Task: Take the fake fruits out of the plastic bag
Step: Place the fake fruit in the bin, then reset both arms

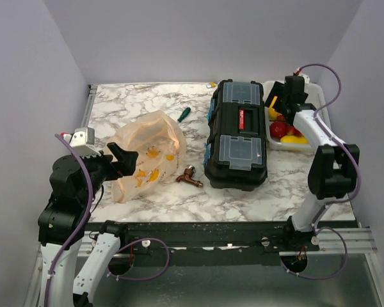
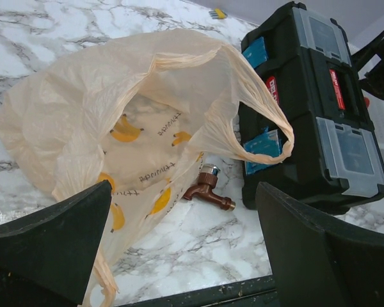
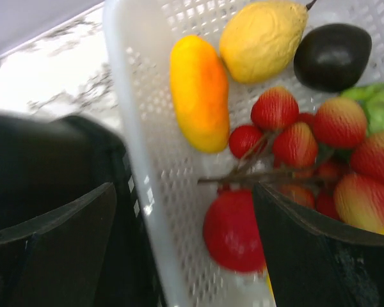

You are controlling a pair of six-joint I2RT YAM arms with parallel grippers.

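Tabletop: white-and-grey marble tabletop (image 1: 147, 102); everything below rests on it.

Plastic bag: the peach-orange plastic bag (image 1: 147, 157) lies crumpled at centre-left of the top view. In the left wrist view its mouth gapes toward the right of the frame and one handle loop droops in front of the toolbox. The yellow shapes I see on it are printed bananas.

Fake fruits: the fake fruits (image 1: 285, 130) sit in the white basket (image 1: 288, 147) at the upper right of the top view, well apart from the bag.

Fruit detail, right wrist view: orange-yellow oval (image 3: 200, 93) against the basket wall, yellow fruit (image 3: 262, 38) at top centre, dark ball (image 3: 333, 56) at upper right, red ball (image 3: 233, 233) at bottom centre, berry cluster (image 3: 307, 141) right of centre, and a green piece (image 3: 377, 105) at the right edge.

Left end effector: the left end effector (image 2: 184, 190) has its jaws spread wide and holds nothing. In the top view it is at the bag's left edge; I cannot tell whether it touches.

Right end effector: the right end effector (image 3: 184, 192) has its jaws apart and grips nothing. It is over the basket's left wall, above the fruits.

Black toolbox: the black toolbox (image 1: 237, 134) is lid shut, between bag and basket, just beside the basket.

Brown tap: the brown tap (image 1: 190, 177) lies between the bag and the toolbox, near the lower edge of both.

Green screwdriver: the green screwdriver (image 1: 184, 114) lies above the bag, left of the toolbox.
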